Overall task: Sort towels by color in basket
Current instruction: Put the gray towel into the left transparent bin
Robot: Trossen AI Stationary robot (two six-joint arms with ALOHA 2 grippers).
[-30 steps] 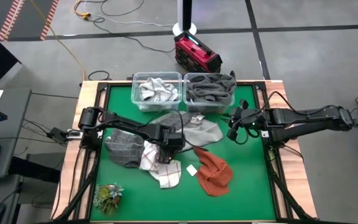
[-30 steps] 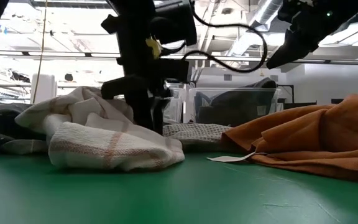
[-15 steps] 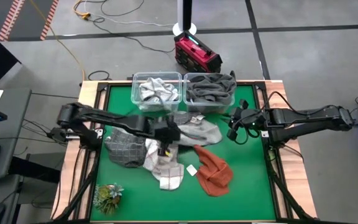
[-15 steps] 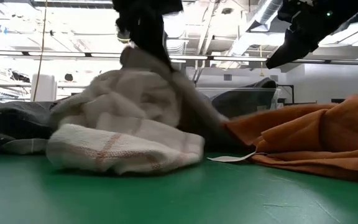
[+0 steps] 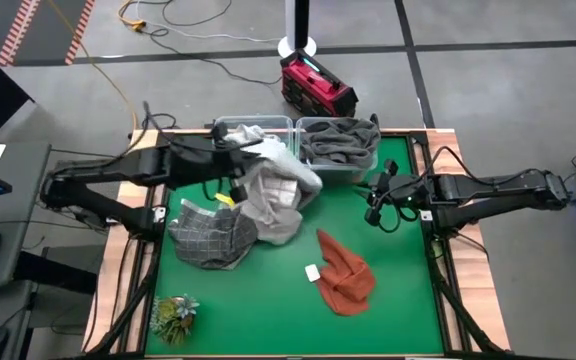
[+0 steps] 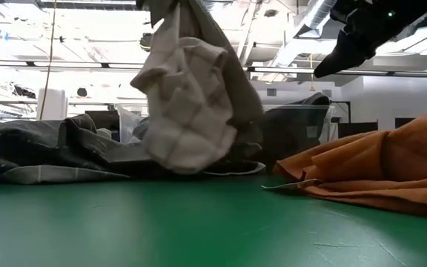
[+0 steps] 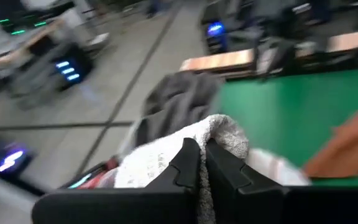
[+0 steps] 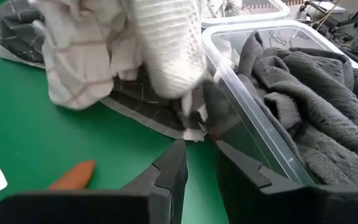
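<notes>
Item: white checked towel (image 5: 273, 190), lifted clear of the green table (image 5: 398, 300). The left gripper (image 7: 202, 163) is pinching it with its fingers clamped tight on the cloth; the towel is hanging from there just in front of the left bin (image 5: 230, 132), its lower folds dangling above the table in the low view (image 6: 191, 111).

Item: left bin, clear plastic, sitting at the table's far edge and holding pale cloths.

Item: right bin (image 5: 338, 145), touching the left bin on its right, holding dark grey towels (image 8: 303, 106).

Item: grey checked towel (image 5: 208, 235), lying on the table near the left bin, in front of it.

Item: rust orange towel (image 5: 346, 275), lying in front of the right bin, well apart from it.

Item: right gripper (image 5: 376, 212), hovering just right of the right bin, fingers slightly parted, grasping nothing.

Item: small green plant (image 5: 173, 315), far from the left bin, at the near left corner.
</notes>
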